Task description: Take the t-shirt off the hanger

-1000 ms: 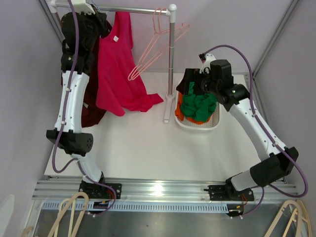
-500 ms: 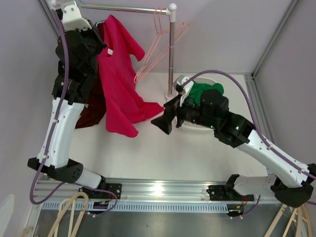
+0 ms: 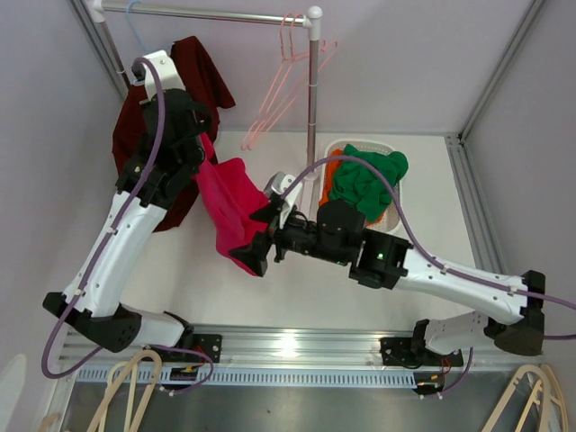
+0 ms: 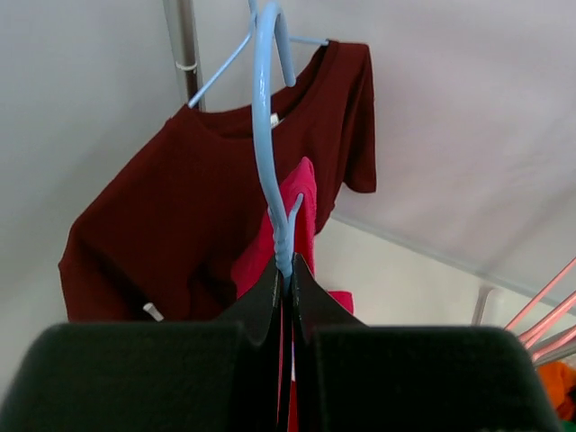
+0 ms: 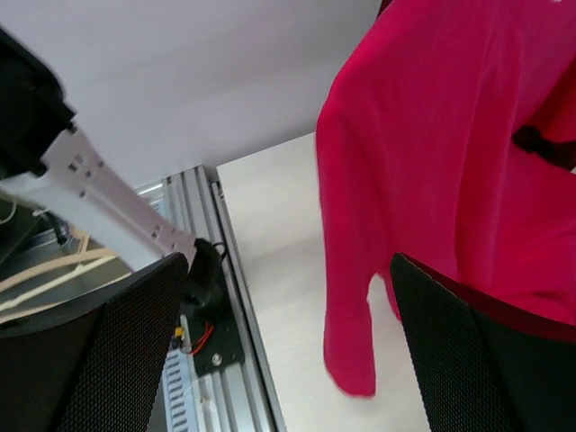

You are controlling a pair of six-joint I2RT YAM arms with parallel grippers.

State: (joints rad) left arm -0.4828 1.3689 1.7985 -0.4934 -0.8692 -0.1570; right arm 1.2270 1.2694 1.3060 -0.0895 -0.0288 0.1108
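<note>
The pink t-shirt (image 3: 229,211) hangs from a light-blue hanger (image 4: 267,135), off the rail and over the table. My left gripper (image 3: 200,144) is shut on the hanger's neck just above the shirt's collar, as the left wrist view (image 4: 284,270) shows. My right gripper (image 3: 258,236) is open wide at the shirt's lower edge. In the right wrist view, a hanging sleeve of the shirt (image 5: 423,180) falls between the spread fingers (image 5: 99,360) without touching them.
A dark red t-shirt (image 3: 193,67) hangs on another blue hanger on the rail (image 3: 225,13) at back left. Empty pink hangers (image 3: 292,72) hang by the rail's post. A white basket (image 3: 335,148) holds green and orange clothes at the right.
My left arm has brought the hanger with the pink shirt off the rail and down over the table. My right arm has swung from the basket leftward to the shirt's lower edge.
</note>
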